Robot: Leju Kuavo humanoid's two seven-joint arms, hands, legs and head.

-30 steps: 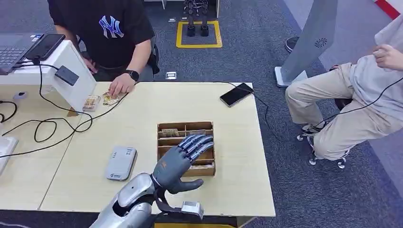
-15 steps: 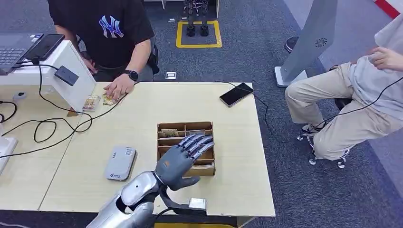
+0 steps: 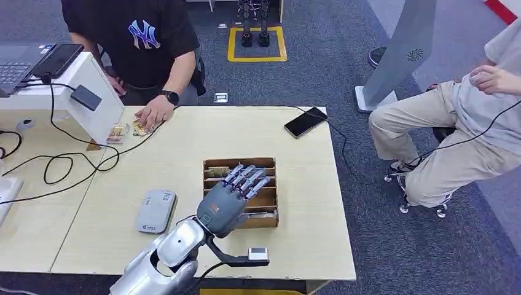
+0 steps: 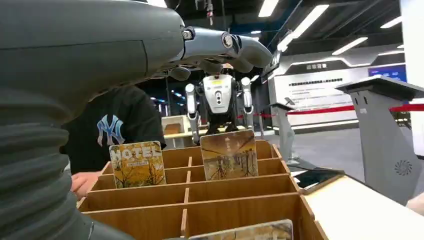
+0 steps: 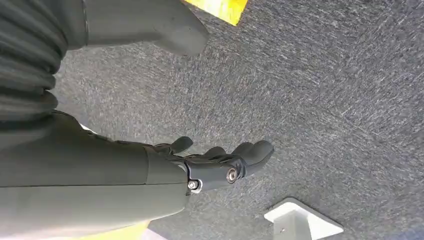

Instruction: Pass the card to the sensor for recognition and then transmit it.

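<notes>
Standing upright in the far slots of the wooden organizer (image 3: pixel 265 165), at frame centre: two cards (image 4: pixel 229 155). Hovering over the organizer with fingers spread, holding nothing: left robot hand (image 3: pixel 228 201). Lying to its left on the worktop (image 3: pixel 184 135): grey sensor (image 3: pixel 156 211). Hanging over carpet, fingers loosely apart, empty: right robot hand (image 5: pixel 220 162).

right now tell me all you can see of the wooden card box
The wooden card box is a shallow, light-brown tray split by thin dividers into rows of compartments. It sits flat on the table. Cards stand upright in its far row, one printed HOTEL. The left hand hovers open above it, holding nothing.
</notes>
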